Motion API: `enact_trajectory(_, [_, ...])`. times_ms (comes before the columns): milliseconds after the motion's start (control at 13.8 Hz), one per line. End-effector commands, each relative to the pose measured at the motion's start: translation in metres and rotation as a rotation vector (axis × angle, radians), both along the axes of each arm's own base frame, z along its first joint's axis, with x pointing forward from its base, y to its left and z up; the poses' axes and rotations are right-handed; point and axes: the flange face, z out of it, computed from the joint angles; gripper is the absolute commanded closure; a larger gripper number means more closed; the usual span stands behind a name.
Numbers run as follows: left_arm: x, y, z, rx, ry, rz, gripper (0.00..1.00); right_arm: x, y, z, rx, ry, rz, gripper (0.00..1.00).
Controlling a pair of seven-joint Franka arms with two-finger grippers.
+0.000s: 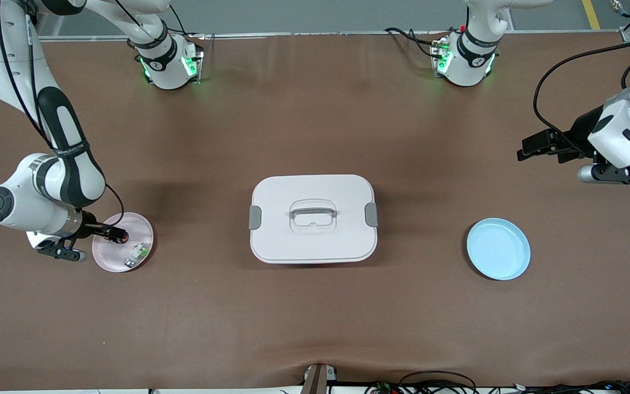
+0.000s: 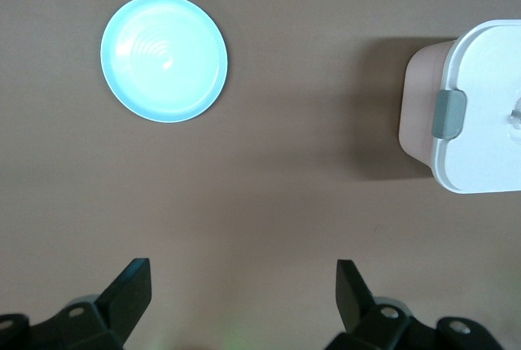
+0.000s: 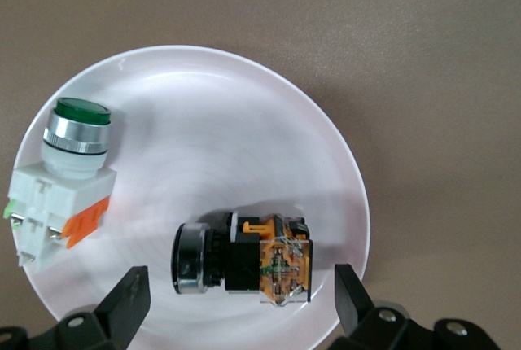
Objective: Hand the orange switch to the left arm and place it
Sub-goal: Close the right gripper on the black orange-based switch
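Observation:
The orange switch lies on its side in a pink plate at the right arm's end of the table. In the right wrist view the switch shows a black body, a metallic ring and an orange block. My right gripper is low over the plate, open, with a finger on each side of the switch and a gap at both. My left gripper is open and empty, up over bare table at the left arm's end. The white box stands mid-table, lid clipped shut.
A green-and-white component lies in the same pink plate, beside the switch. A light blue plate sits between the box and the left arm's end; it and a corner of the box show in the left wrist view.

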Motion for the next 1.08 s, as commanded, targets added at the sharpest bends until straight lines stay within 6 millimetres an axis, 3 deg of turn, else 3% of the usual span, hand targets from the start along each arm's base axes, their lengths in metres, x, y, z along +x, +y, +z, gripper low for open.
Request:
enact_trajectory(0, [-0.003,0.005,0.009,-0.001,-0.012,0.000,0.00,0.005,0.000,-0.004,0.011,-0.016,-0.008,0.00])
enact_trajectory(723, [0.001,0.006,0.017,0.022,-0.031,-0.009,0.00,0.007,-0.002,-0.012,0.007,-0.027,-0.002,0.00])
enact_trajectory(796, [0.001,0.007,0.018,0.024,-0.034,-0.007,0.00,0.007,-0.001,-0.012,0.007,-0.025,-0.002,0.05])
enact_trajectory(1013, [0.002,0.011,0.018,0.024,-0.034,-0.004,0.00,0.005,0.006,-0.015,0.017,-0.009,0.002,1.00])
